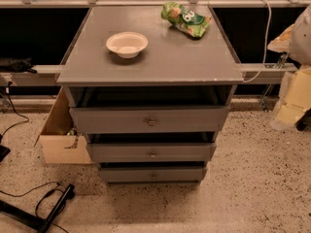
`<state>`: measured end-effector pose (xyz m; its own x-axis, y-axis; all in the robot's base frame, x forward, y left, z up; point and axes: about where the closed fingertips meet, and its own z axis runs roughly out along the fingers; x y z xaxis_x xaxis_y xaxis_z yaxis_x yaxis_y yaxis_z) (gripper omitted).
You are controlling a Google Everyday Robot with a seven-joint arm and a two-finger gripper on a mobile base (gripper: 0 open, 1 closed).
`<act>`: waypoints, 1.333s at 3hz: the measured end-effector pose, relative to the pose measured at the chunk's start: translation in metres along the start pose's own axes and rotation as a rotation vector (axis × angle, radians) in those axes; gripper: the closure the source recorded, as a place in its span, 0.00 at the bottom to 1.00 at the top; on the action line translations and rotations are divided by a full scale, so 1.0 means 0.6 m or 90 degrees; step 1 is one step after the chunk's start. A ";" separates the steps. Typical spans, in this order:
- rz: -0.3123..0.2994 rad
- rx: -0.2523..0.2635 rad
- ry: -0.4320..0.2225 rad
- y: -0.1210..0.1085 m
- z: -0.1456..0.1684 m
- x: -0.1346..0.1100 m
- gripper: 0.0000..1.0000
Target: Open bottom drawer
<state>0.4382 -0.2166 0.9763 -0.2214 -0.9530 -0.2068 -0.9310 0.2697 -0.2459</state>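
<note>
A grey cabinet (pixel 150 57) stands in the middle of the camera view with three flat-fronted drawers stacked below its top. The bottom drawer (pixel 131 174) is the slimmest and narrowest front, just above the floor, with a small round knob (pixel 153 176) at its centre. Above it are the mid-sized drawer (pixel 121 153) and the widest top drawer (pixel 112 120). A dark gap shows above each front. My right gripper shows in this view; its pale parts (pixel 297 93) sit at the right edge, away from the drawers.
A white bowl (pixel 127 44) and a green snack bag (pixel 186 18) lie on the cabinet top. An open cardboard box (pixel 60 140) stands against the cabinet's left side. Black cables and a stand (pixel 51 205) lie on the speckled floor at front left.
</note>
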 end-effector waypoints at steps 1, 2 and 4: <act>0.000 0.000 0.000 0.000 0.000 0.000 0.00; -0.005 0.003 0.002 0.004 0.006 -0.002 0.00; -0.058 0.021 -0.004 0.084 0.138 0.008 0.00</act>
<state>0.4145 -0.1960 0.8844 -0.1341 -0.9730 -0.1877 -0.9374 0.1860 -0.2945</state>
